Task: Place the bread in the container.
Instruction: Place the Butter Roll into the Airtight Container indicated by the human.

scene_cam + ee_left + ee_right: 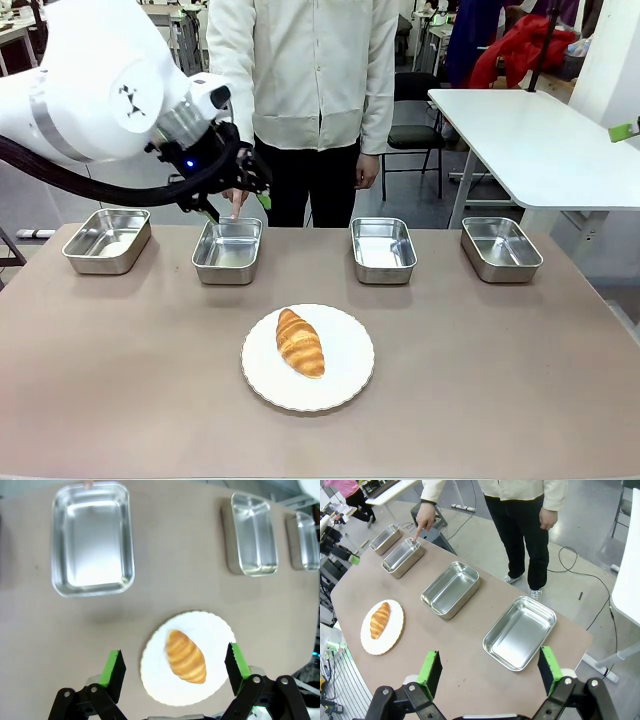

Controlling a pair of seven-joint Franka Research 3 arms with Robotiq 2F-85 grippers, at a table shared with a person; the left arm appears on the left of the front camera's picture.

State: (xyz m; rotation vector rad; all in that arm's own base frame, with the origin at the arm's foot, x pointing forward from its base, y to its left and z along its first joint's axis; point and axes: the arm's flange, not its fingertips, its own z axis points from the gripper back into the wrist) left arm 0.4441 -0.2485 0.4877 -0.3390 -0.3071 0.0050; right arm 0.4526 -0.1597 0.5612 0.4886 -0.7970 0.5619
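Left wrist view: left gripper (174, 672) with jaws spread wide and empty, hovering above croissant (186, 656) lying on white plate (155, 680). Right gripper (489, 672) likewise apart, holding nothing. Person's finger (416, 534) pointing at second pan from left (228, 250). Risks: crushing soft pastry, dragging plate, choosing wrong pan.

The bread (300, 342) lies on a plate (346, 388) before four pans in a row, the container (227, 251) second from left.
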